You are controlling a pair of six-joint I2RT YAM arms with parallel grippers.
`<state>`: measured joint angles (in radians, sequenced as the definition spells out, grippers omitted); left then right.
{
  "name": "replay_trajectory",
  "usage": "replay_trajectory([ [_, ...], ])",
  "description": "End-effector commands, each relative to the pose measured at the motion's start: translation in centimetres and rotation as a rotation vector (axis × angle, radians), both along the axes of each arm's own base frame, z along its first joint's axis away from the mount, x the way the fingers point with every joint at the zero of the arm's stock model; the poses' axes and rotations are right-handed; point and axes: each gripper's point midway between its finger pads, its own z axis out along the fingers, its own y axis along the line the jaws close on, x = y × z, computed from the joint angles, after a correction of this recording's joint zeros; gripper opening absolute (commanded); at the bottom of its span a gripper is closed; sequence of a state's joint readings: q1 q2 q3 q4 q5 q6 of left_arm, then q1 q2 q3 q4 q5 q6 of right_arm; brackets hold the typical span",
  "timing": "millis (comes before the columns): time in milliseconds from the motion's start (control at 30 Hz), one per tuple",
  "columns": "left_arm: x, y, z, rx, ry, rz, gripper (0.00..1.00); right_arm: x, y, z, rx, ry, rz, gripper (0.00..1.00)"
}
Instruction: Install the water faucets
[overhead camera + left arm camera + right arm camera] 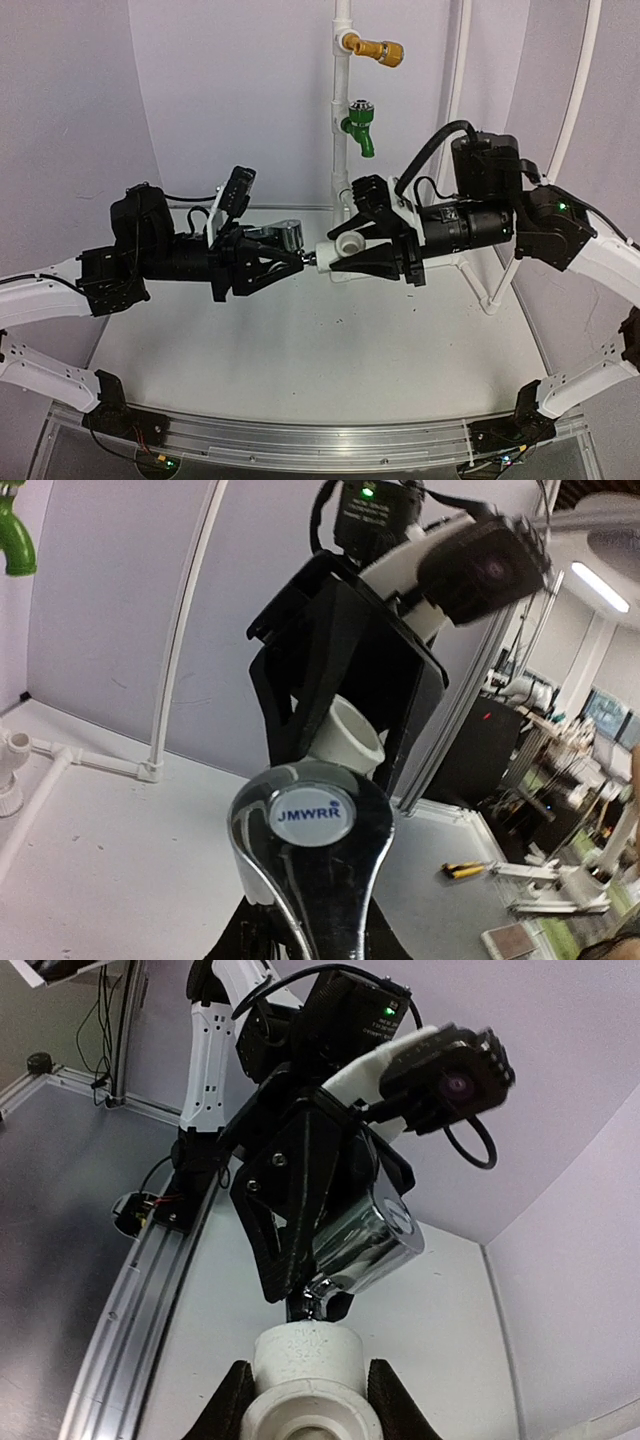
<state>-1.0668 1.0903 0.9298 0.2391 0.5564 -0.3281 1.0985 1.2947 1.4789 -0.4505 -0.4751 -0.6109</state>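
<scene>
White tabletop (300, 360) sits below, and both pieces hang above it mid-frame. My left tool (290, 258) squeezes the tap (284, 234); my right tool (335, 255) squeezes the fitting (347, 244). I hold them nose to nose so they can join.

Green tap (358, 127) below brass tap (380, 49) — both on upright white pipe (339, 82)
</scene>
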Motion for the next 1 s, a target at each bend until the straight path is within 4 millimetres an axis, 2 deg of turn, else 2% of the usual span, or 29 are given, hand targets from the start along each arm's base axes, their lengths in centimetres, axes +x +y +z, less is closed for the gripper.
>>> replay_trajectory([
  [0,-3.2,1.3,3.1,-0.051,-0.308,-0.019,0.00,1.4,0.6,0.3,0.010,0.289,-0.052,0.15],
  [200,-3.4,0.6,1.3,0.089,-0.520,0.070,0.00,3.6,0.9,-1.8,-0.085,0.763,-0.015,0.14],
  [300,-3.3,0.6,1.1,0.105,-0.561,0.091,0.00,3.7,0.6,-2.3,-0.099,0.848,0.001,0.14],
  [367,-3.3,0.7,1.1,0.106,-0.578,0.099,0.00,3.5,0.6,-3.3,-0.128,0.951,0.003,0.15],
  [467,-3.2,0.7,1.0,0.119,-0.589,0.107,0.00,2.7,0.3,-4.2,-0.166,1.075,0.046,0.21],
  [567,-3.1,0.6,1.0,0.124,-0.567,0.108,0.00,2.6,0.3,-3.6,-0.168,1.121,0.077,0.31],
  [633,-3.3,0.5,1.2,0.115,-0.535,0.099,0.00,3.1,0.4,-3.0,-0.155,1.114,0.066,0.41],
  [700,-3.6,0.7,1.7,0.091,-0.477,0.089,0.00,4.3,0.5,-2.1,-0.120,1.034,0.023,0.55],
  [833,-3.8,1.1,3.2,0.018,-0.357,0.097,0.00,7.8,-0.1,0.3,-0.036,0.680,-0.122,0.74],
  [967,-3.1,1.3,4.6,-0.063,-0.197,0.139,0.00,8.4,-1.5,3.1,0.023,0.376,-0.140,0.77],
])
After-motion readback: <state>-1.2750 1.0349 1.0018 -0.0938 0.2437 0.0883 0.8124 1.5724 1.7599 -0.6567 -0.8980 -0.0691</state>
